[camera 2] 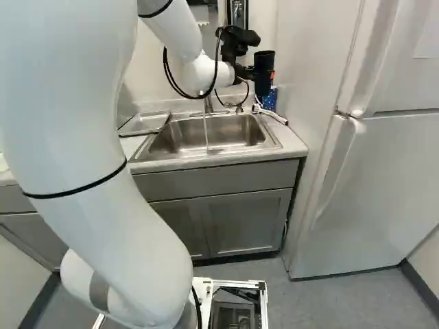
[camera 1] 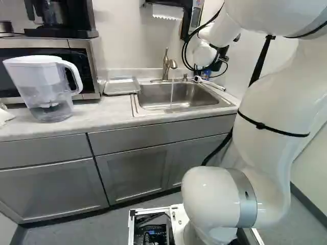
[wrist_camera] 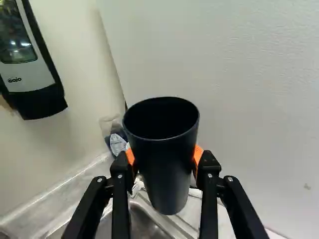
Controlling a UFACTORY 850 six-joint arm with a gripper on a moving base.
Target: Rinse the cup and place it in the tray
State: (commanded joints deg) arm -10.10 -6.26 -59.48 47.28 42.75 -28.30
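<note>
One thin stream of water (camera 1: 172,94) runs from the faucet (camera 1: 166,65) into the sink (camera 1: 196,95) in the left base view, with the tray (camera 1: 121,86) lying just beside the basin. Over in the right base view, the gripper (camera 2: 250,72) has the black cup (camera 2: 264,74) up off the counter (camera 2: 293,145), upright. From the wrist view, two fingers pinch the cup between orange pads (wrist_camera: 198,153).

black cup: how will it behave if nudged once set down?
Probably tippy: the cup is tall and narrows toward its base. Likely rolls if it goes over, given the round walls. Seems stiff: rim looks round with orange pads gripping.
</note>
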